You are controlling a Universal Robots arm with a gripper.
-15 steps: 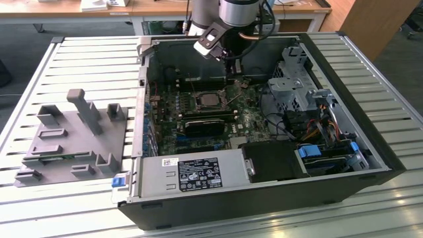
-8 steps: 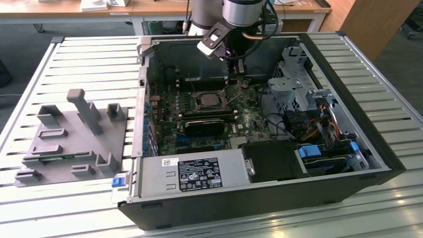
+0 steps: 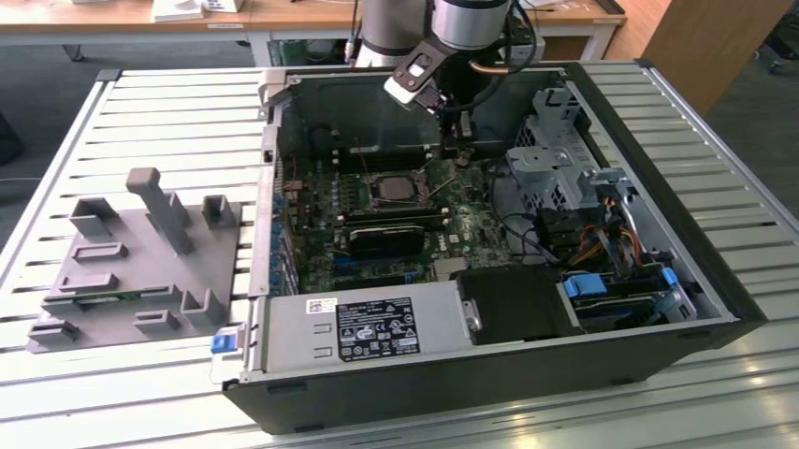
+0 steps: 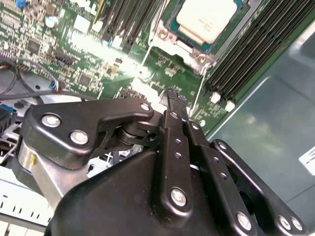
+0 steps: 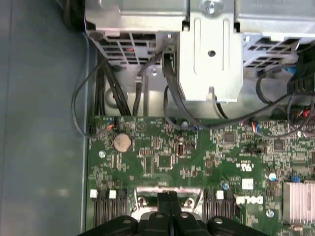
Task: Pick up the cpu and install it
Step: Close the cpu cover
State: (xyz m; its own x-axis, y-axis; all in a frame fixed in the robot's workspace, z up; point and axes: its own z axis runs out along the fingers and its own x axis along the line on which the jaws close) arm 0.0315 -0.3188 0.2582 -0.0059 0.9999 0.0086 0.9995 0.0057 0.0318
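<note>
Black-fingered gripper (image 4: pixel 173 93) clenched on nothing, close over green motherboard (image 5: pixel 197 162), small square silver-topped cpu (image 4: pixel 206 18) seated in its socket, open black computer case (image 3: pixel 500 393) on slatted tabletop (image 3: pixel 163 122)

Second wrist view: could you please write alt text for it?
The black pincer, fingers closed together and empty, hangs above the green motherboard. Beyond its tips, the cpu sits in its socket beside black memory slots.
</note>
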